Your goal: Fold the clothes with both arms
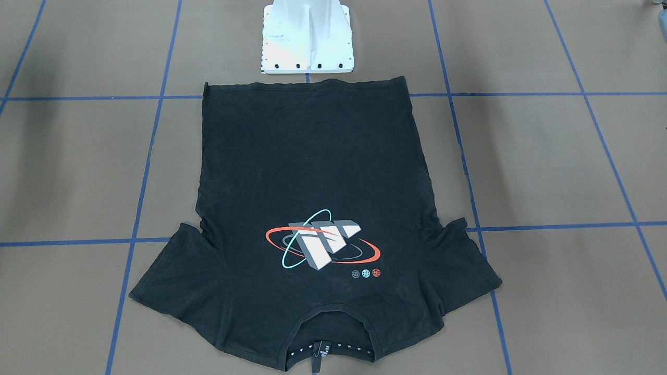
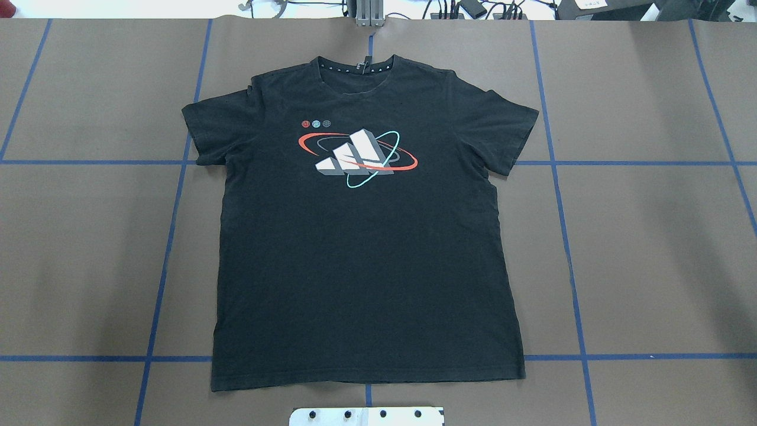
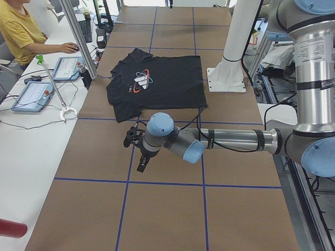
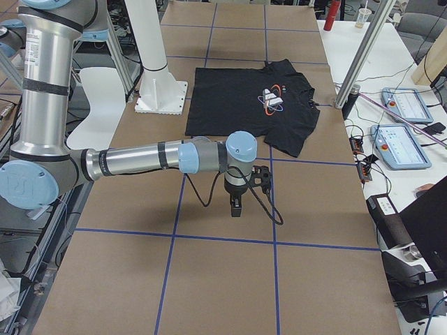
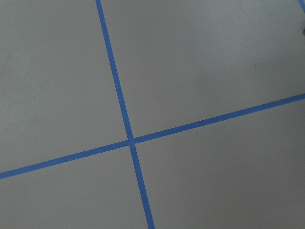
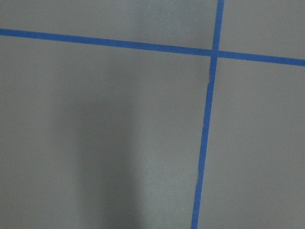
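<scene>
The black T-shirt point(image 2: 366, 236) lies flat and spread out on the brown table, print side up, with its collar point(image 2: 355, 66) at the far edge and its hem by the pedestal. Its red, teal and grey-white logo point(image 1: 323, 242) shows whole. Both sleeves lie out to the sides. In the exterior left view my left gripper point(image 3: 140, 166) hangs over bare table, well short of the shirt point(image 3: 152, 81). In the exterior right view my right gripper point(image 4: 236, 208) likewise hangs over bare table, away from the shirt point(image 4: 255, 98). I cannot tell whether either is open or shut. Both wrist views show only table and tape.
The white bolted pedestal point(image 1: 307, 36) stands just behind the shirt's hem. Blue tape lines point(image 2: 171, 225) grid the table. A person in a yellow top point(image 3: 18, 31) sits at a side table holding touch panels point(image 3: 31, 94); more panels point(image 4: 401, 143) lie on the other side.
</scene>
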Robot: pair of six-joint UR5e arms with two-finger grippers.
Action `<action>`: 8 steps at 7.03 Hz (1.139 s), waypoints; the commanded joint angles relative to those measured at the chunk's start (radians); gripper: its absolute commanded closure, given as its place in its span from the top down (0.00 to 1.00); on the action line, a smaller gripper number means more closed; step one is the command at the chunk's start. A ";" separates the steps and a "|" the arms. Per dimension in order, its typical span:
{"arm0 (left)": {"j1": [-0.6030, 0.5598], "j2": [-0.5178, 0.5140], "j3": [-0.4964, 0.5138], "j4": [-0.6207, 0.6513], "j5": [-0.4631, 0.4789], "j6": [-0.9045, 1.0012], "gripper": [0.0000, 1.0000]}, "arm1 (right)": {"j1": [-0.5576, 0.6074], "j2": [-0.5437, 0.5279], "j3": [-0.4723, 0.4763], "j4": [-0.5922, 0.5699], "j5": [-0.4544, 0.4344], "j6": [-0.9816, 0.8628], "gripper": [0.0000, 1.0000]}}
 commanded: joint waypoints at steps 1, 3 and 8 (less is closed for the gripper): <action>0.005 0.018 -0.035 0.002 -0.001 0.000 1.00 | -0.002 0.000 -0.002 0.003 0.001 0.000 1.00; 0.003 0.034 -0.037 -0.004 -0.001 -0.002 1.00 | -0.002 -0.007 -0.015 0.004 0.003 0.003 1.00; 0.011 0.035 -0.031 -0.008 -0.105 -0.008 1.00 | -0.041 0.124 -0.168 0.093 0.158 0.029 1.00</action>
